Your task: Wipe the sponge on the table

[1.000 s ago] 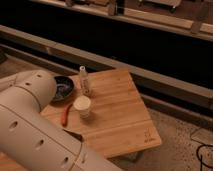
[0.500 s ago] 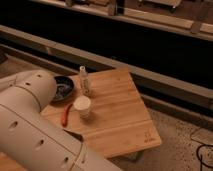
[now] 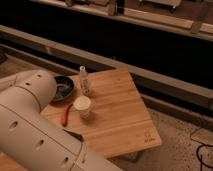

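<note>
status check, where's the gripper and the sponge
Gripper out of view, only the white arm shows lower left. Sponge not in sight, may be behind the arm. On the table: white cup, bottle, dark bowl, orange-red stick.

White arm over bamboo table, cup, bowl, bottle, jaws out of view

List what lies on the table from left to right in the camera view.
Going rightward: orange-red stick → white cup → dark logo mark near a corner of the table. The bowl and bottle overlap those, so omitted. The gripper is out of view.
</note>
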Controlling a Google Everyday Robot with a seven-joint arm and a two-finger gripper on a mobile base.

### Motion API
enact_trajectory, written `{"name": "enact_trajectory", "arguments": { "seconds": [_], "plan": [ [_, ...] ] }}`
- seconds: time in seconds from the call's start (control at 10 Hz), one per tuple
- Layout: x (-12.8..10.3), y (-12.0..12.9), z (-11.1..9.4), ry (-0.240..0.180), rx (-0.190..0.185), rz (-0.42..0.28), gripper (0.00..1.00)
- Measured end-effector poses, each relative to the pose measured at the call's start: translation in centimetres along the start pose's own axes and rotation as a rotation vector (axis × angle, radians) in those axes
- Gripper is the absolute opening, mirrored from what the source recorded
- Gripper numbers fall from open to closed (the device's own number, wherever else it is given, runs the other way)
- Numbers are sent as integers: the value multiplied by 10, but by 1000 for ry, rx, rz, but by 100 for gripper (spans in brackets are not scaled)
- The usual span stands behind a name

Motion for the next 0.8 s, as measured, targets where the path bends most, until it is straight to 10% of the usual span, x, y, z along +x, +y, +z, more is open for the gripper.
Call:
{"name": "enact_trajectory", "arguments": {
  "seconds": [0.8],
  "plan": [
    [0, 0, 0, 0, 0, 0, 77]
  ]
}}
